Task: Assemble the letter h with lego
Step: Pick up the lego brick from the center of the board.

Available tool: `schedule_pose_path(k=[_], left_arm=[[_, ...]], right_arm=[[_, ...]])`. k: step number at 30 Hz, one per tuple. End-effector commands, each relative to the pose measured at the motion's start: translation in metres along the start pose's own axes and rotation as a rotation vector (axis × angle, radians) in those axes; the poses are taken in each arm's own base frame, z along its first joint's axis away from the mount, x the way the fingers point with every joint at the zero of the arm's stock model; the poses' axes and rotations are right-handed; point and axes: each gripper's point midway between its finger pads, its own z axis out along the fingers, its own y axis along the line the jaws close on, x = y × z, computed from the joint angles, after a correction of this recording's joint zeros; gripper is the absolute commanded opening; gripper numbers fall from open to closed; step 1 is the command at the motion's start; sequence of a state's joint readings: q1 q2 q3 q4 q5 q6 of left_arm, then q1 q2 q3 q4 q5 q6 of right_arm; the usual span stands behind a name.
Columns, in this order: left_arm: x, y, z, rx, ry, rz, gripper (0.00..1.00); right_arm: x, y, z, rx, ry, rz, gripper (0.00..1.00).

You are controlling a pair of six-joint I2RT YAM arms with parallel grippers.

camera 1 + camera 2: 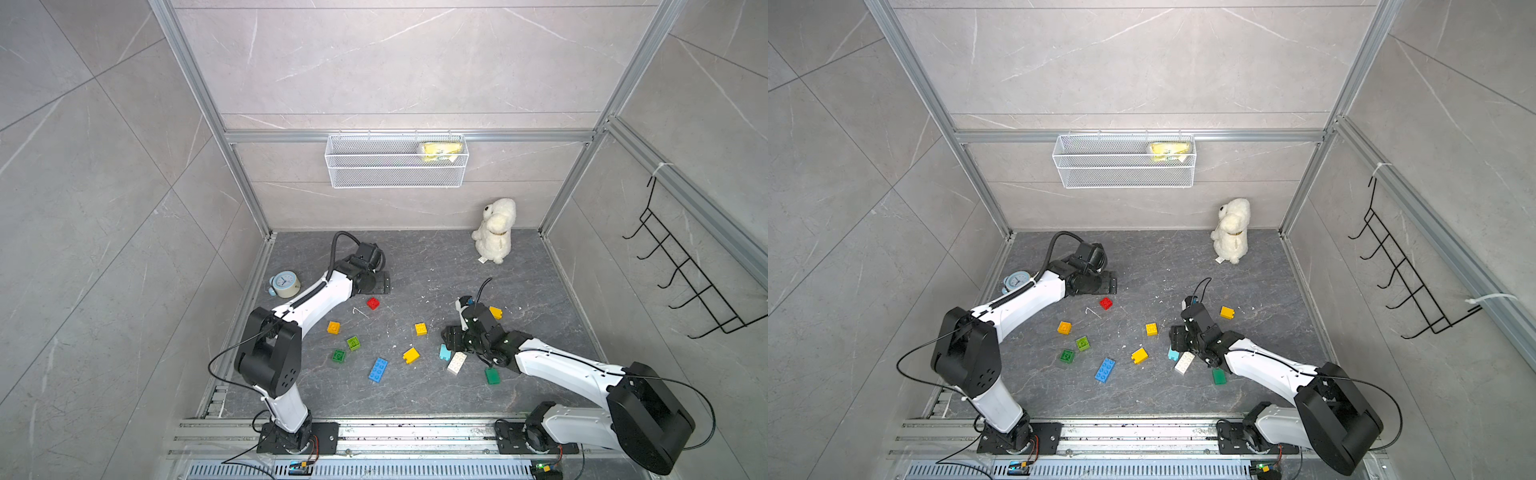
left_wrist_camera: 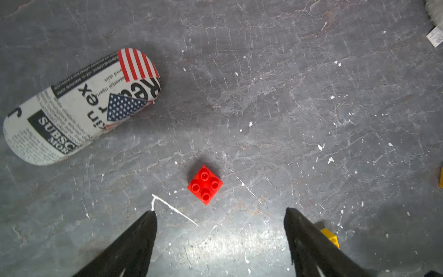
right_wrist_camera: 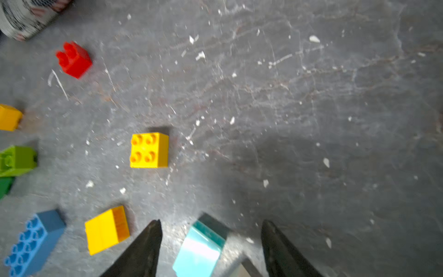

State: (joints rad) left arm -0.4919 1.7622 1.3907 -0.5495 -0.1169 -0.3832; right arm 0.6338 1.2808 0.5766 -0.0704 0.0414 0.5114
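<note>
Right gripper (image 3: 212, 223) straddles the light blue brick (image 3: 201, 249), jaws apart, lined up for a pick.
Left gripper (image 2: 220, 212) hangs released near the red brick (image 2: 205, 184); remaining lego (image 1: 377, 369) lies scattered on the tabletop (image 1: 415, 257), unjoined.

the worktop (image 1: 436, 257) is dark grey with pale veins and white flecks, and it carries a red brick (image 1: 372, 303), an orange brick (image 1: 333, 327), a lime brick (image 1: 353, 343), a green brick (image 1: 338, 355), a blue brick (image 1: 377, 369), a yellow brick (image 1: 420, 329), a second yellow brick (image 1: 411, 355), a third yellow brick (image 1: 495, 312), a light blue brick (image 1: 444, 352), a white brick (image 1: 456, 363) and a second green brick (image 1: 492, 375). the case (image 2: 81, 105) is white with black newsprint, red and white stripes and white stars on blue. the plush toy (image 1: 494, 230) is cream white, the clock (image 1: 284, 284) pale blue and beige, the wire basket (image 1: 395, 174) white.
</note>
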Motion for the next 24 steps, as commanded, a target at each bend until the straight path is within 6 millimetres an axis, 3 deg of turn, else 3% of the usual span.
schedule_pose_path(k=[1, 10, 19, 24], left_arm=[[0.007, 0.005, 0.02, -0.016, 0.122, 0.104, 0.84], [0.026, 0.004, 0.062, -0.04, 0.31, 0.199, 0.77], [0.051, 0.008, 0.064, -0.028, 0.39, 0.229, 0.74], [0.054, 0.013, 0.071, -0.066, 0.412, 0.254, 0.73]], right_arm=[[-0.018, 0.012, 0.002, -0.037, -0.056, 0.038, 0.65], [-0.021, 0.01, -0.006, -0.036, -0.094, 0.058, 0.65], [-0.019, 0.014, -0.002, -0.054, -0.065, 0.054, 0.65], [-0.016, 0.019, 0.003, -0.071, -0.034, 0.041, 0.63]])
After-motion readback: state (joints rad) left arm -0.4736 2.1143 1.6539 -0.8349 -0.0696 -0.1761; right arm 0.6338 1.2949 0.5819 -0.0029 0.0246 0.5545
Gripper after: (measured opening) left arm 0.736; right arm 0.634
